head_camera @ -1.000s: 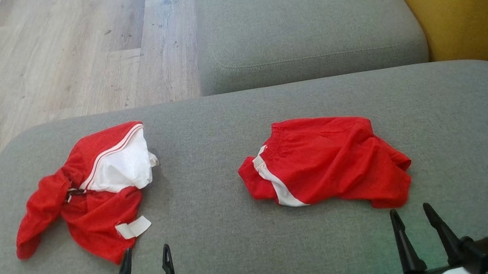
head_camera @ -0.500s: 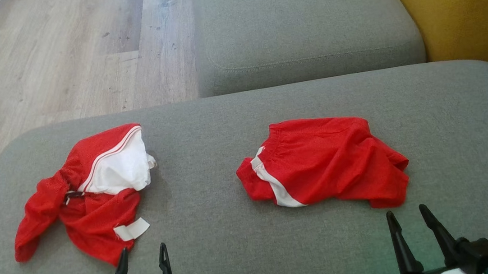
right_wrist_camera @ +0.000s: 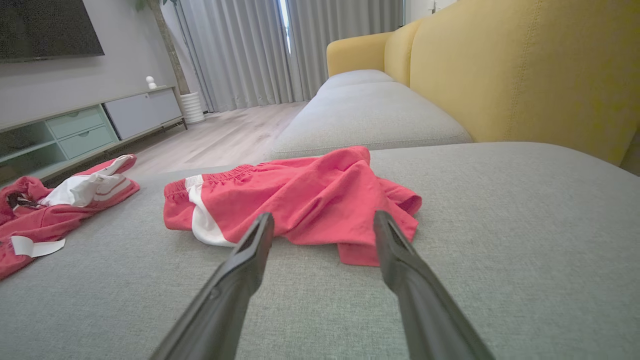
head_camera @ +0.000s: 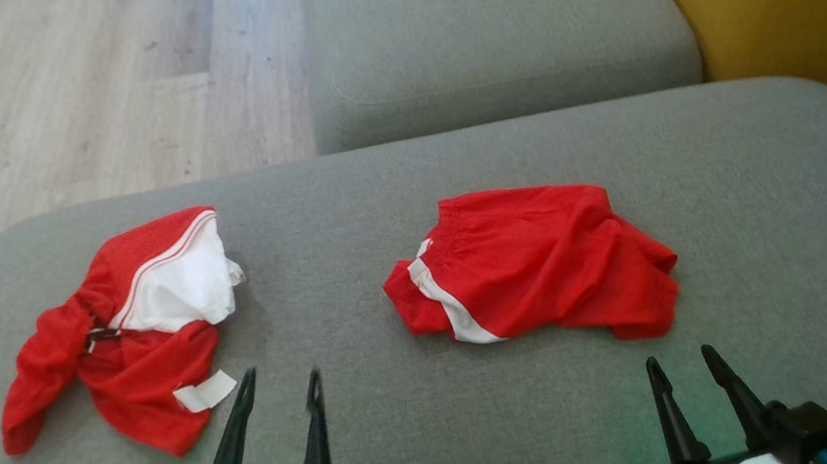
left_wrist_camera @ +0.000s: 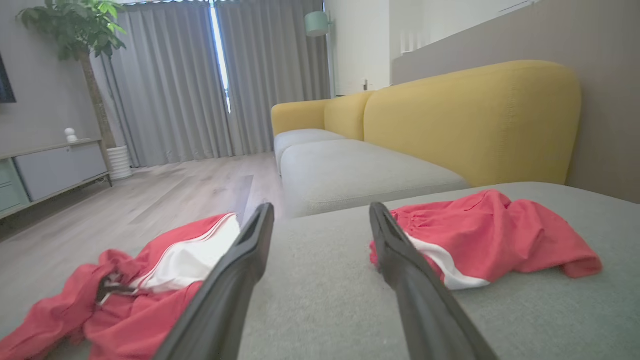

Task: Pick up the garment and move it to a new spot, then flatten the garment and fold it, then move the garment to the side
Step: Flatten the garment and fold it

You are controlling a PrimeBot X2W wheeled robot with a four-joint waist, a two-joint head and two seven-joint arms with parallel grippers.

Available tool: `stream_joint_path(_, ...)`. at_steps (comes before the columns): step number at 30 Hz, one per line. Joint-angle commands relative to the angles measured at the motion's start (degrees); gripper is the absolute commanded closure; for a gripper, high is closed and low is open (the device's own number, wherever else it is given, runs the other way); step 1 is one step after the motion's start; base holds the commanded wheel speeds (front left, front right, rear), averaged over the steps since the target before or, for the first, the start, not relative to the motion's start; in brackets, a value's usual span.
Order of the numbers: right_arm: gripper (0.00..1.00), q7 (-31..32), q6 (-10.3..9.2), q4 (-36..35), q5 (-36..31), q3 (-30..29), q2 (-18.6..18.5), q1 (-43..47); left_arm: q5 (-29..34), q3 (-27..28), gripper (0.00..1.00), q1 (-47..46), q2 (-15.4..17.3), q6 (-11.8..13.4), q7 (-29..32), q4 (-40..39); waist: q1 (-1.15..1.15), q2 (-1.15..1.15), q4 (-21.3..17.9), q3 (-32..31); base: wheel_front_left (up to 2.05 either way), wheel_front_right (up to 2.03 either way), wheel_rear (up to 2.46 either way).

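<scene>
The left gripper [head_camera: 280, 374] is blurred at its base, which the head view's bottom edge cuts off; the right gripper [head_camera: 679, 356] is cropped there too. In the left wrist view, the left gripper's fingers [left_wrist_camera: 235, 280] cover part of the red-and-white garment [left_wrist_camera: 125, 320] on one side and the near end of the red shorts [left_wrist_camera: 500, 235] on the other. A small dark item [head_camera: 100, 336] in that garment's folds is too small to identify.

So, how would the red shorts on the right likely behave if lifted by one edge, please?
The red shorts lie crumpled in soft folds, so they would probably hang limp. They look thin and light. Pushed across the woven cushion, they would likely bunch, not slide.
</scene>
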Motion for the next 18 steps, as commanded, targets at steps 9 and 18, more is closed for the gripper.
stream_joint_path(9,0.0,-0.6,0.3,-2.7,-2.0,2.0,-0.4,-5.3,-0.8,-9.0,0.0,-25.2,-0.6,-4.3,1.0,17.6,0.0,0.0,-3.7,7.1,0.0,0.0,0.0)
stream_joint_path(18,0.0,-0.6,0.3,-3.1,-2.7,2.7,-0.4,-8.7,-4.1,-15.9,0.0,-43.1,-0.6,-3.8,11.8,31.9,0.0,0.0,-6.2,13.4,0.0,0.0,0.0)
